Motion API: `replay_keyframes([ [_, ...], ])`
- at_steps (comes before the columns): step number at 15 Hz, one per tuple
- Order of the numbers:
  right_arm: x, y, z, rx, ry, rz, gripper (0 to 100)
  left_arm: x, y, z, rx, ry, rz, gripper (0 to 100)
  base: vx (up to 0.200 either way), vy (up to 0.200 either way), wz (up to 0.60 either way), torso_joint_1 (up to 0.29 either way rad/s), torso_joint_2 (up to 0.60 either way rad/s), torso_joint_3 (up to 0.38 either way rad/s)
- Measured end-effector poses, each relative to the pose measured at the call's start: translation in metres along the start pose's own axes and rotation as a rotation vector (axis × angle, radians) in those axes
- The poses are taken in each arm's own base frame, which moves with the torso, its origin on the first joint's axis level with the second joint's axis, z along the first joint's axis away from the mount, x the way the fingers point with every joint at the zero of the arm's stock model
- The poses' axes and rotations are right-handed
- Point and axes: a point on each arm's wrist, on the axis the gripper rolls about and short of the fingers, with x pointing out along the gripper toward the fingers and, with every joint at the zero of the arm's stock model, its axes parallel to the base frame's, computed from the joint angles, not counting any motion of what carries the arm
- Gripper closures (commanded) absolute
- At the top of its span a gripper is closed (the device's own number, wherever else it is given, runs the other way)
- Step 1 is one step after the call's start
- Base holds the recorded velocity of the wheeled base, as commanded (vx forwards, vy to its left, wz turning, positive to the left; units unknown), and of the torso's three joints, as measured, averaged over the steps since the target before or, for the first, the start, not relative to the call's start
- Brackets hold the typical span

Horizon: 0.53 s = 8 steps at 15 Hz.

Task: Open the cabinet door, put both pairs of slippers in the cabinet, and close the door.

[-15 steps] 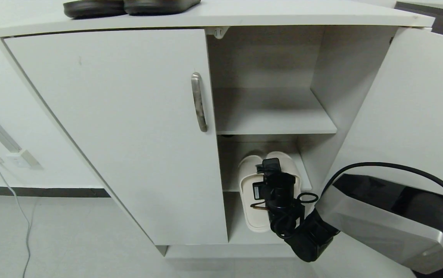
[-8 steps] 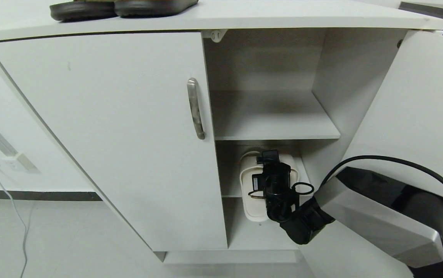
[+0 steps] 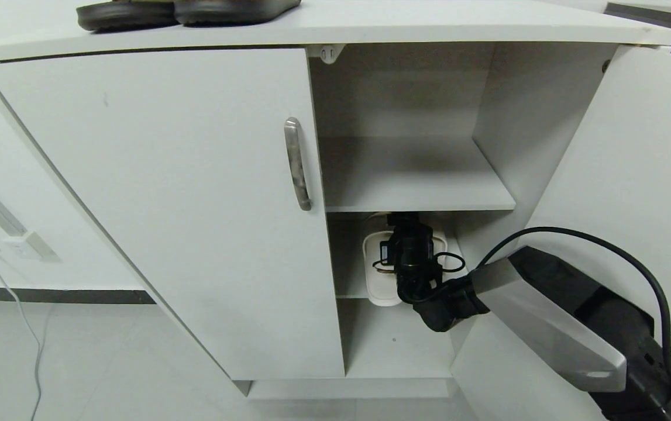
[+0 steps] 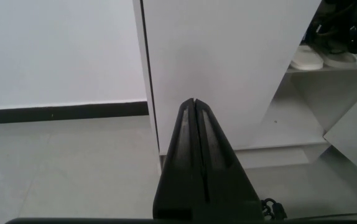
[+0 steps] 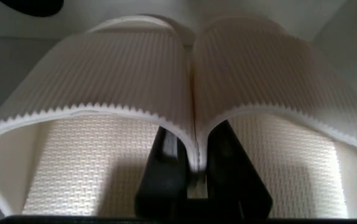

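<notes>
on the middle shelf (image 3: 349, 276), right fingers (image 5: 164, 169), nearly closed, pinch white slippers (image 5: 107, 71).

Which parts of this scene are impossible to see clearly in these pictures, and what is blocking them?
1. Dark slippers, head view: cut off by the picture's top edge.
2. White slippers, head view: mostly hidden by the right gripper and the shelf above.
3. Tips of the right gripper's fingers, right wrist view: covered by the slippers' straps.
4. Open right door, head view: its outer face is turned away.
</notes>
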Motion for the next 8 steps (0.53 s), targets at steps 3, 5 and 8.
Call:
replay_keyframes([
  [3,0.009,0.001,0.001,0.007,0.001,0.000,100,0.000,0.000,0.000,0.001,0.000,0.000,100,0.000,0.000,0.00,0.000,0.00,0.000],
  [5,0.014,-0.001,-0.001,0.009,0.006,-0.008,100,0.000,0.000,0.000,0.001,0.000,0.000,100,0.000,0.000,0.00,0.000,0.00,0.000],
  [8,0.017,-0.002,-0.004,0.009,0.008,0.005,100,0.000,0.000,0.000,0.001,0.000,0.000,100,0.000,0.000,0.00,0.000,0.00,0.000],
])
